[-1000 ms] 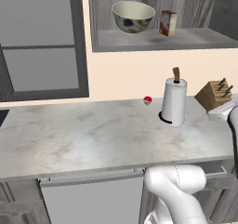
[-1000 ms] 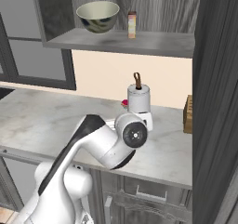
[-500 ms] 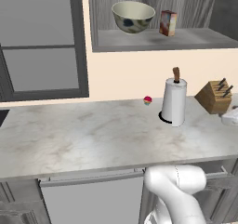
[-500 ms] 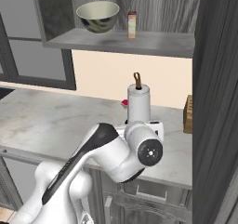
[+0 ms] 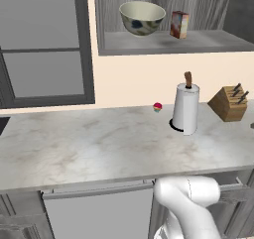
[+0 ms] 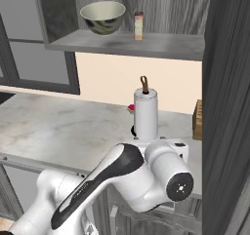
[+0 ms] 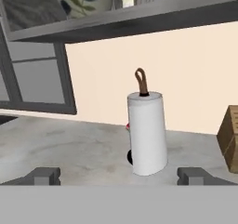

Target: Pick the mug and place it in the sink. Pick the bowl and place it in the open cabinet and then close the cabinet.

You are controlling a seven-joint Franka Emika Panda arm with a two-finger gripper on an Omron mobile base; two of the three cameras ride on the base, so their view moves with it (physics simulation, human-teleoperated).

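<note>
up at twelve o'clock in the left base view, the bowl (image 5: 142, 17) sits upright on the grey inner shelf of the open cabinet (image 5: 168, 43), well above the worktop (image 5: 99, 146). just to its right, toward one o'clock, a small orange-and-white box (image 5: 179, 24) stands on the same shelf, near the bowl but apart from it. below, on the marbled worktop, a tiny red and green object (image 5: 158, 107) lies by the back wall at about the centre. beside it to the right stands an upright white paper towel roll (image 5: 186, 109) with a brown loop on top, and at three o'clock a wooden knife block (image 5: 228, 103) rests tilted, apart from the roll. in the hand view the fingers (image 7: 122, 175) stand spread as wide as they go with nothing between them, low over the worktop and pointing at the paper towel roll, with the bowl at eleven o'clock on the shelf above.
</note>
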